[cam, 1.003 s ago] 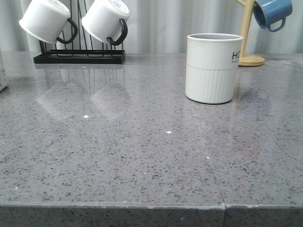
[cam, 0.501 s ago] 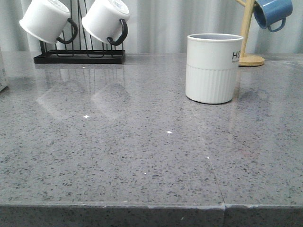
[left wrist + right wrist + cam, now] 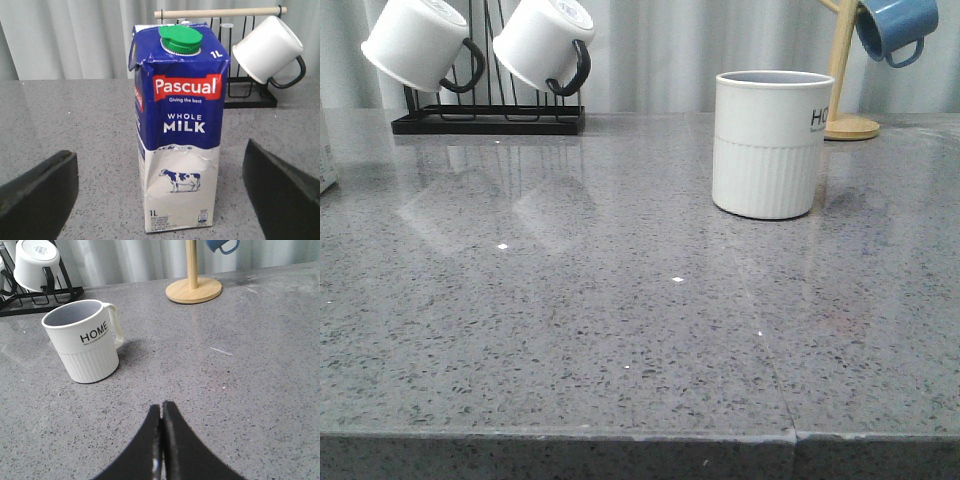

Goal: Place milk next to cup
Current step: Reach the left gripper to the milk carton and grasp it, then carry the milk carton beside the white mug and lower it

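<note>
Milk stands upright on the grey speckled counter, seen straight ahead from the left wrist, squarely between the two dark fingers of the left claw. That claw is spread wide, about level with the carton's top, and its fingers are apart from the carton on both sides, touching nothing. The carton has a blue top with a green cap, "Pascual" on a red band, "WHOLE MILK" beneath, and a small cow on the white lower part; its upper edges look dented. In the front view only a sliver of it shows at the far left edge.

The right claw is pressed together, its two black fingers meeting in a thin seam with nothing between them, held well above bare counter. Ahead of it stands the cup, white, ribbed below and lettered "HOME" above, grey inside; from this side a white handle shows. In the front view the cup sits toward the right rear, well apart from the milk.

Behind the carton a black wire rack carries a tilted white mug with a black handle. Behind the cup rises a wooden stand with a round base, a blue mug hanging from it.
</note>
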Robot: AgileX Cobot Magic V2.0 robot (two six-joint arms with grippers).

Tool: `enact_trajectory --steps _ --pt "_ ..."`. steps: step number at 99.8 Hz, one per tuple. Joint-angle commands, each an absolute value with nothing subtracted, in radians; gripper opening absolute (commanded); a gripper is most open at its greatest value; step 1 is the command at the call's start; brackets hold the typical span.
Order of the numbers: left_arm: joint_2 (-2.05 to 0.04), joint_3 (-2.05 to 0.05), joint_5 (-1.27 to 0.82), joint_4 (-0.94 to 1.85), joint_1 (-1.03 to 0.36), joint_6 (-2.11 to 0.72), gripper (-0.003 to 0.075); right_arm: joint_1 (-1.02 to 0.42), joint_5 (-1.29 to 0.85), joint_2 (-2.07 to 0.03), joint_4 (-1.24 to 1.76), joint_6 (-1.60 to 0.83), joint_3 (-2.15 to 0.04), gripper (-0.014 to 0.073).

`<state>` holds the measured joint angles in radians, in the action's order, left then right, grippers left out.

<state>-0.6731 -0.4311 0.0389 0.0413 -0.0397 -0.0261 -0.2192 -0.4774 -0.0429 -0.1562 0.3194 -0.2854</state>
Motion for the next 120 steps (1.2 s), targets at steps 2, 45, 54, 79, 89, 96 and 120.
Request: enact_trajectory --steps 2,45,54,79,89,96,120 --pt "-0.738 -0.477 0.171 0.07 -0.044 -0.015 0.0642 -0.219 -0.403 -0.053 -0.159 0.307 -0.31 -0.0067" --pt "-1.004 -0.6 0.302 0.079 -0.111 -0.015 0.0642 -0.219 -0.403 -0.053 -0.159 0.307 -0.31 -0.0067" --pt "-1.071 -0.632 0.325 0.083 -0.111 -0.015 0.0642 -0.219 -0.403 -0.053 -0.159 0.307 -0.31 -0.0067" --pt "-1.181 -0.7 0.335 0.101 -0.111 -0.015 0.0636 -0.219 -0.403 -0.053 -0.159 0.307 -0.31 -0.0067" --pt "-1.179 -0.7 0.335 0.101 -0.111 -0.015 0.0592 -0.219 -0.403 -0.053 -0.159 0.307 -0.31 -0.0067" --pt "-1.179 -0.7 0.342 0.101 -0.111 -0.015 0.0524 -0.219 -0.403 -0.053 -0.159 0.307 -0.31 -0.0067" --pt "-1.17 -0.727 0.342 0.101 -0.166 -0.015 0.0382 -0.219 -0.403 -0.053 -0.159 0.307 -0.31 -0.0067"
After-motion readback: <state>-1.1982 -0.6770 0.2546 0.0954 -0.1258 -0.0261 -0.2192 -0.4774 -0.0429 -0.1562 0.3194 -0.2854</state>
